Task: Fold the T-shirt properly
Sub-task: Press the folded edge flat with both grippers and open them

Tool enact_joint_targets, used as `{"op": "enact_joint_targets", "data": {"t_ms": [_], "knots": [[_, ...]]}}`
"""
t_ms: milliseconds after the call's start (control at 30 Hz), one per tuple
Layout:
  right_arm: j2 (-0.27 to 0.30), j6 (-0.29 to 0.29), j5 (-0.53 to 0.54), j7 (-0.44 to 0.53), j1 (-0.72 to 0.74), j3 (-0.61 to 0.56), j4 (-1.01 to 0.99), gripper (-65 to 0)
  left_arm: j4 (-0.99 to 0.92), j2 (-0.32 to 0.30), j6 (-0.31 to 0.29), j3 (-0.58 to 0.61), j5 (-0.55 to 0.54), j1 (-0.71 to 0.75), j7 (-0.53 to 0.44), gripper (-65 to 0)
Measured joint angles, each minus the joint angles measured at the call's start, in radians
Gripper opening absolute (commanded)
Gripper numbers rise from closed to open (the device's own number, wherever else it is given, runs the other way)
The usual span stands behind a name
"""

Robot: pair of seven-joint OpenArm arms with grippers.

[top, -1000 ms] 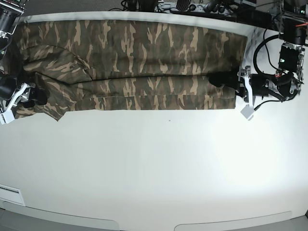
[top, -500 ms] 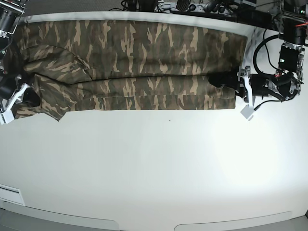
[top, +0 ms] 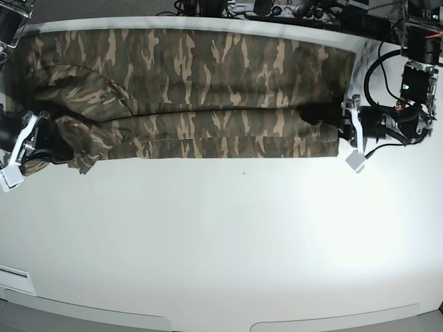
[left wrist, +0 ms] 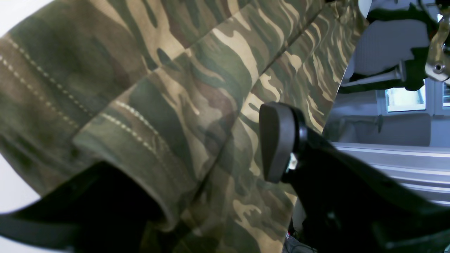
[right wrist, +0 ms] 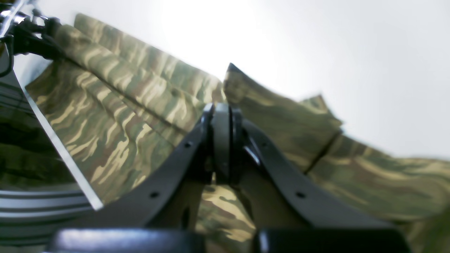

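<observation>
The camouflage T-shirt [top: 208,76] lies folded lengthwise in a long band across the far side of the white table [top: 228,235]. My right gripper [top: 43,142] is at the shirt's left end in the base view. In the right wrist view it [right wrist: 222,140] is shut on a bunched sleeve corner of the T-shirt [right wrist: 116,116]. My left gripper [top: 315,114] is at the shirt's right end. In the left wrist view it [left wrist: 197,168] is open. One pad [left wrist: 277,140] stands above the cloth [left wrist: 197,88], and a stitched hem lies over the lower finger.
Cables and equipment [top: 277,10] line the table's back edge. A white block [top: 355,160] hangs by the left arm near the shirt's right corner. The arm's black body and cables [top: 405,114] sit at the right edge.
My right gripper has drawn the shirt's left sleeve corner up off the table and in toward the shirt body, bunching it. The left arm has not moved.
</observation>
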Motion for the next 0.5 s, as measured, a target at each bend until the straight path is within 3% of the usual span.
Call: {"op": "enact_joint_targets", "data": {"t_ms": [200, 500], "knots": [[0.051, -0.001, -0.014, -0.006, -0.084, 0.000, 0.030, -65.0, 0.000, 0.000, 0.000, 0.000, 0.000, 0.000, 0.000, -31.0], [0.060, 0.000, -0.009, -0.002, -0.218, 0.000, 0.031, -65.0, 0.000, 0.000, -0.005, 0.000, 0.001, 0.000, -0.003, -31.0]]}}
